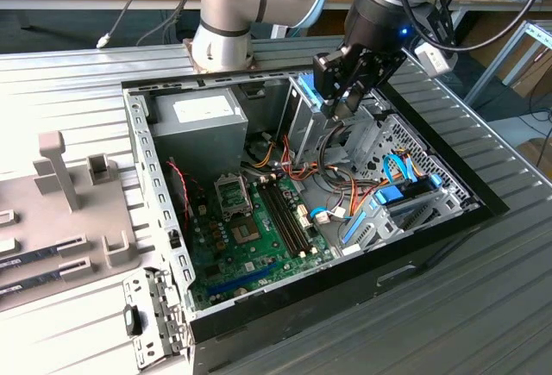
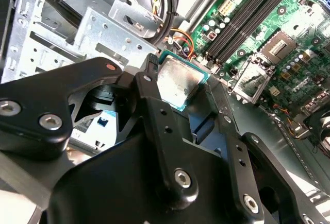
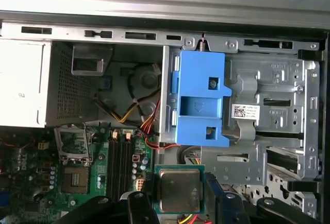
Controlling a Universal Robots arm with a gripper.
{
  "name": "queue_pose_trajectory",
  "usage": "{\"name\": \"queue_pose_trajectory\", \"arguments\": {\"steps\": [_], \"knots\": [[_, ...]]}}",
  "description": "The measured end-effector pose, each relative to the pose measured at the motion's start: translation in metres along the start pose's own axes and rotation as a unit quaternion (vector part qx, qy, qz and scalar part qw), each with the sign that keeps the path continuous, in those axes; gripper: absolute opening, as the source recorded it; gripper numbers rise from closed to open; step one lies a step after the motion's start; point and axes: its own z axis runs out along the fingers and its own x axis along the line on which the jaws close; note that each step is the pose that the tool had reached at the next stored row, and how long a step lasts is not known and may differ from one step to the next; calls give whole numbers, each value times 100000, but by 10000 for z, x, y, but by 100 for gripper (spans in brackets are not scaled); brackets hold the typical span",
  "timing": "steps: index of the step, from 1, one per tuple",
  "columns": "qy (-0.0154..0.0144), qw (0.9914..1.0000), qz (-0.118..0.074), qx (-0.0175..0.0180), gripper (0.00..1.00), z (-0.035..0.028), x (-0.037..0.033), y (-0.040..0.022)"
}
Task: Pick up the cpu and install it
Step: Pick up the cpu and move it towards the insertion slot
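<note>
Bright light, likely overhead; glare on table (image 1: 52, 90), case (image 1: 142, 159) interior shadowed.

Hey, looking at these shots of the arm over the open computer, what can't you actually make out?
1. Underside of the cpu: turned away from the camera in both wrist views.
2. The cpu's side edges, first wrist view: covered by the gripper fingers clamping it.
3. Socket pins, first wrist view: too small to tell.
4. Floor of the case under the gripper, exterior view: hidden by the gripper itself.
</note>
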Motion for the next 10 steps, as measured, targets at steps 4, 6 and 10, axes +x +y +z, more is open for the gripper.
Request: {"name": "queue_pose_trajectory", "arguments": {"steps": [4, 6, 10], "knots": [[-1, 100000, 0, 17, 47, 13, -54, -8], [1, 100000, -1, 23, 47, 19, -81, -11], [0, 100000, -3, 38, 47, 32, -119, -27]]}}
